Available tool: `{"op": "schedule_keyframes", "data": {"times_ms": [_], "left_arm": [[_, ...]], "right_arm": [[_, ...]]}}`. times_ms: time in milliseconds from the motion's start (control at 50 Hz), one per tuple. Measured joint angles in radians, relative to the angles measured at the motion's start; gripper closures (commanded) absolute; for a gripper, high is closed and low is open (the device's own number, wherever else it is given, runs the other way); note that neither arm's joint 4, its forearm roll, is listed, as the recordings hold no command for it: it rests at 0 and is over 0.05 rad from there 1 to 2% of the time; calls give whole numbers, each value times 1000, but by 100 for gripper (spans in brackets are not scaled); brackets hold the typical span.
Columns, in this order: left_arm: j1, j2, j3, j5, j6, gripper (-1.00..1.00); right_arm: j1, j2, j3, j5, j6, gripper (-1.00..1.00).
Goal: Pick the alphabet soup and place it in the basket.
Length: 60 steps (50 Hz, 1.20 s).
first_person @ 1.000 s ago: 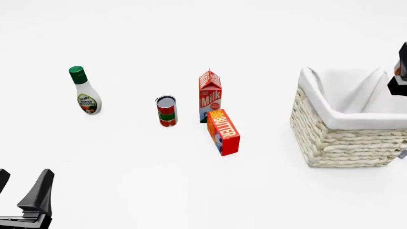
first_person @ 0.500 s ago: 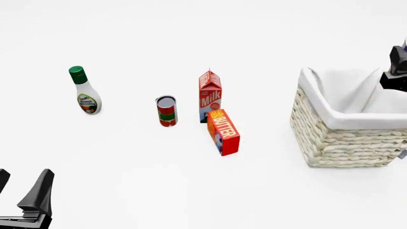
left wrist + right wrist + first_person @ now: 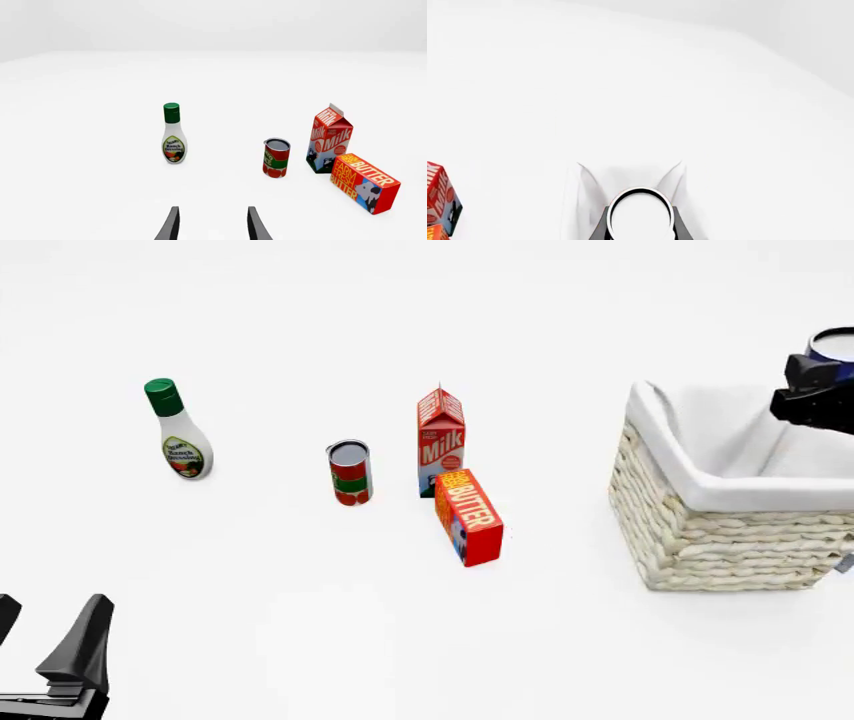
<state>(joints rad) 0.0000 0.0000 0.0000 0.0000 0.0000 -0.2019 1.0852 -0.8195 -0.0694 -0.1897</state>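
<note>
Front and right wrist views show right hand point(image 3: 639, 227) gripping alphabet soup point(image 3: 639, 215).

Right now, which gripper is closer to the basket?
Right. The right gripper hangs over the basket at its far right edge, shut on the soup can. The left gripper sits open at the table's near left.

Front cam high; wrist cams low; share milk carton point(image 3: 441, 440).

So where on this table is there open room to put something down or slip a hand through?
Bare patches: between the ranch dressing bottle and the red-and-green can, and between the butter box and the basket. The near table is bare too. It is crowded where can, milk carton and butter box cluster.
</note>
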Motion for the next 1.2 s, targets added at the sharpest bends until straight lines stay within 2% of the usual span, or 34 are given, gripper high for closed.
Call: {"op": "schedule_keyframes", "data": {"times_ms": [760,1200], "left_arm": [[0,0,0,0,0,-100],[0,0,0,0,0,-100]], "right_arm": [[6,181,-107,95,-106,100],[5,297,-158,106,-155,100]]}}
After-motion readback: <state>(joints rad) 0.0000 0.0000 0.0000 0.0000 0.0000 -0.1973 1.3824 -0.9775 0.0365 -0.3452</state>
